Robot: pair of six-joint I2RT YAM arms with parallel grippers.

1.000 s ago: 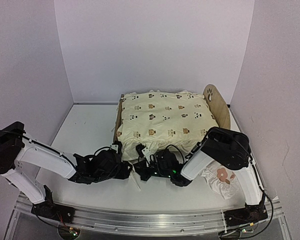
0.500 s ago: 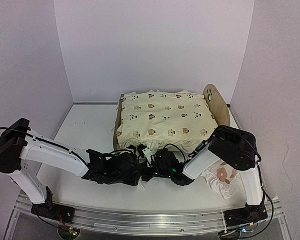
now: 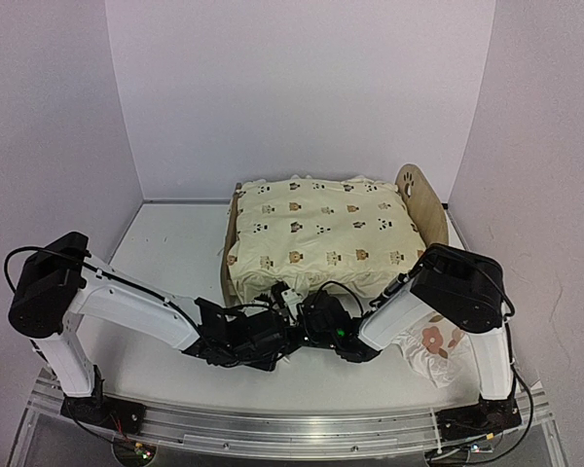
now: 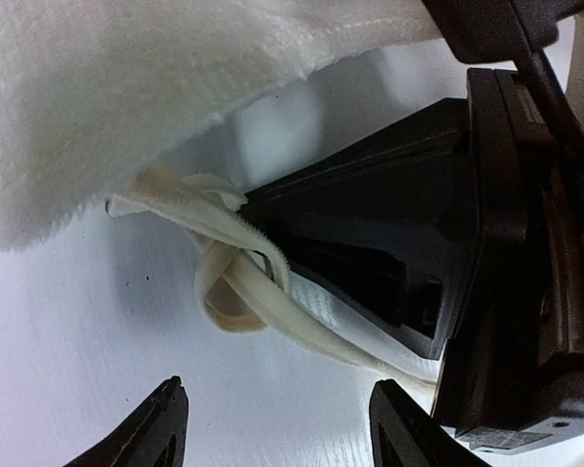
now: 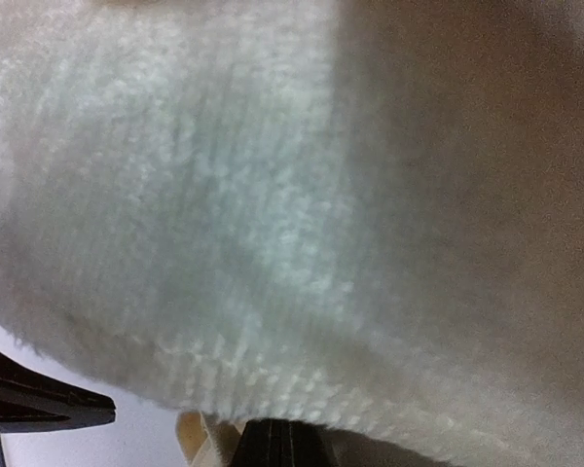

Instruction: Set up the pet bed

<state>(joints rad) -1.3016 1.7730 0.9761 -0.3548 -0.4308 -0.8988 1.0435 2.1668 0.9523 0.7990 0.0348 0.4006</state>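
Observation:
The pet bed [image 3: 420, 199] stands at the back centre, its wooden headboard with paw cutouts on the right. The cream animal-print cushion [image 3: 321, 233] covers it and overhangs the front. My right gripper [image 3: 294, 313] sits under the cushion's front edge. In the right wrist view its fingertips [image 5: 277, 443] are pressed together at the cushion's fleecy underside [image 5: 273, 195], with a tie string [image 5: 200, 440] at the tip. My left gripper [image 3: 271, 338] is open just in front of it. In the left wrist view my left gripper [image 4: 277, 428] faces the knotted tie strings [image 4: 236, 282] and the right gripper's black body [image 4: 438, 243].
The small white ruffled pillow with red-brown flowers [image 3: 430, 350] lies on the table by the right arm. White walls close the table on the left, back and right. A metal rail [image 3: 273, 428] runs along the near edge.
My left arm has shifted a little to the right and toward the near edge, bringing its gripper from beside the right gripper to just in front of it. The right gripper has hardly moved.

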